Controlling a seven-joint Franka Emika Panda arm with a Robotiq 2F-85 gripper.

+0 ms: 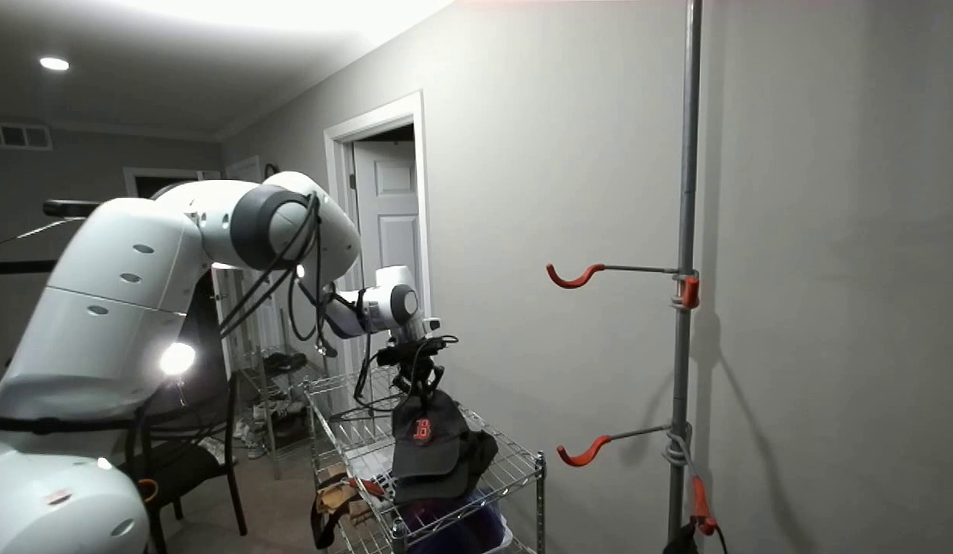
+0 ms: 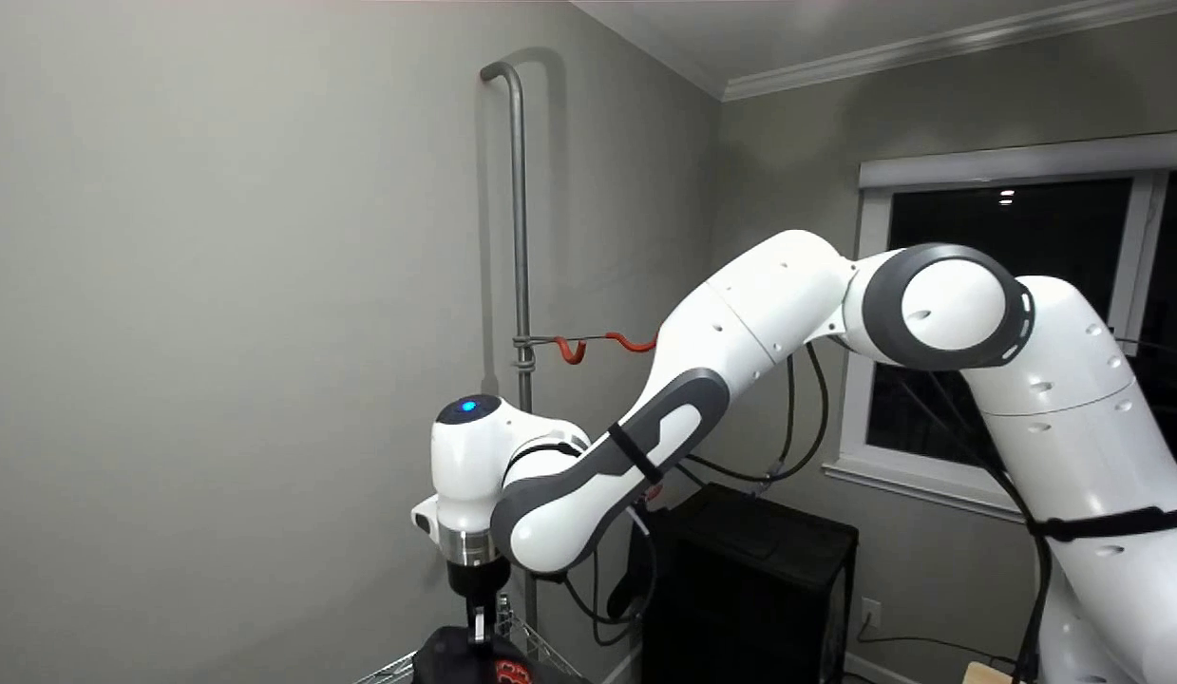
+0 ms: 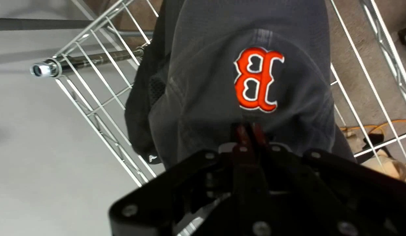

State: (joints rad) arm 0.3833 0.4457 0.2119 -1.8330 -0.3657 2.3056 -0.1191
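My gripper (image 1: 424, 395) points down with its fingers close together on the top of a dark cap (image 1: 426, 454) with a red B logo. In the wrist view the fingertips (image 3: 250, 129) pinch the crown, and creases run out from them; the cap (image 3: 206, 72) fills the upper middle. The gripper (image 2: 479, 622) and the top of the cap (image 2: 444, 657) also show at the bottom edge of an exterior view. Another black cap (image 1: 480, 454) lies under and beside it, partly hidden; it also shows in the wrist view (image 3: 140, 121).
The caps are over a wire shelf rack (image 1: 514, 481) by the wall. A purple bin (image 1: 461, 531) and tan gloves-like items (image 1: 334, 500) are lower down. A pole (image 1: 684, 346) carries red hooks (image 1: 584, 454). A black cabinet (image 2: 749, 589) and a chair (image 1: 180, 469) are nearby.
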